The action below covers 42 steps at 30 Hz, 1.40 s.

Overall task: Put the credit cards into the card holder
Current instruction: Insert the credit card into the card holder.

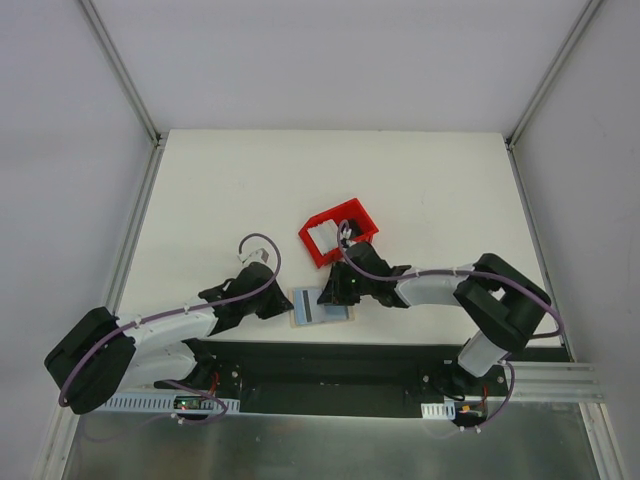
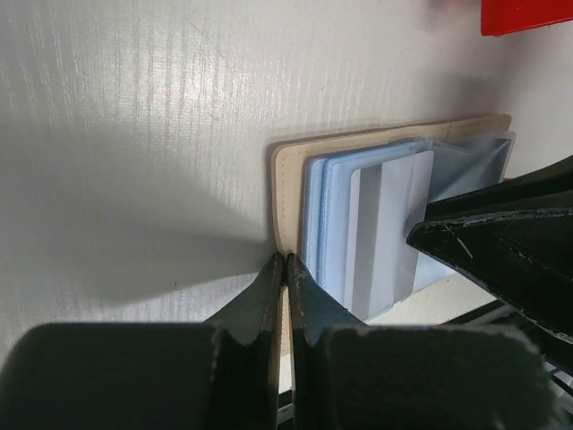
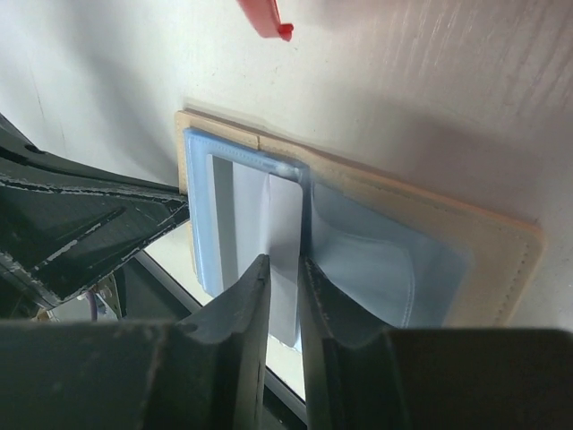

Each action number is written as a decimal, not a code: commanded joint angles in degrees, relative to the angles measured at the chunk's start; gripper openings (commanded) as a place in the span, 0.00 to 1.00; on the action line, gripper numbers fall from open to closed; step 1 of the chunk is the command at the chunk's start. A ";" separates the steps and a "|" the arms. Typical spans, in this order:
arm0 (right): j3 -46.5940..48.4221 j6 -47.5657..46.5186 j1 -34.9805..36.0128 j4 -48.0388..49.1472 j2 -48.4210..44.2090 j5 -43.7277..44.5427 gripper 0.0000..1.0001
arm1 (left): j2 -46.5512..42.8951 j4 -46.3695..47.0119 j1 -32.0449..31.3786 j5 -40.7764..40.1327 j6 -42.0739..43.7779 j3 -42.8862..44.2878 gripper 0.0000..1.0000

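Lab robot cell: white table (image 1: pixel 250 180), aluminium-framed plain walls (image 1: pixel 60 150).

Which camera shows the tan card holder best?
The right wrist view: the card holder lies open, both pale blue halves in close-up. The left wrist view shows one half; the right gripper covers the rest. From above it looks tiny.

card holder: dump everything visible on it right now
The card holder lies open and flat at the table's near edge: tan leather-like shell, pale blue pockets inside. A whitish card with a grey stripe sits partly in one pocket. The left gripper, shut, appears to pinch its tan edge; the right gripper's tips sit over the card.
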 commanded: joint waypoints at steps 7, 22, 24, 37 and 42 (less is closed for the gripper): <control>4.36 -2.15 1.64 -1.15 1.98 -3.53 0.21 | 0.83 -3.76 -0.58 -0.57 1.97 1.64 0.00; 6.91 2.51 1.82 -2.82 1.63 -7.67 0.17 | -1.72 -4.11 -0.66 -1.27 0.48 0.67 0.00; 7.09 2.42 1.82 -2.74 1.71 -7.75 0.17 | -1.81 -4.11 -0.66 -1.27 0.56 0.59 0.00; 7.79 1.45 1.82 -0.10 4.52 -9.78 0.25 | -3.13 -4.38 -0.66 -1.18 0.30 0.24 0.00; 7.26 -1.96 1.65 -5.79 1.02 -4.43 0.28 | -3.48 -4.46 -0.58 -1.71 0.39 0.15 0.00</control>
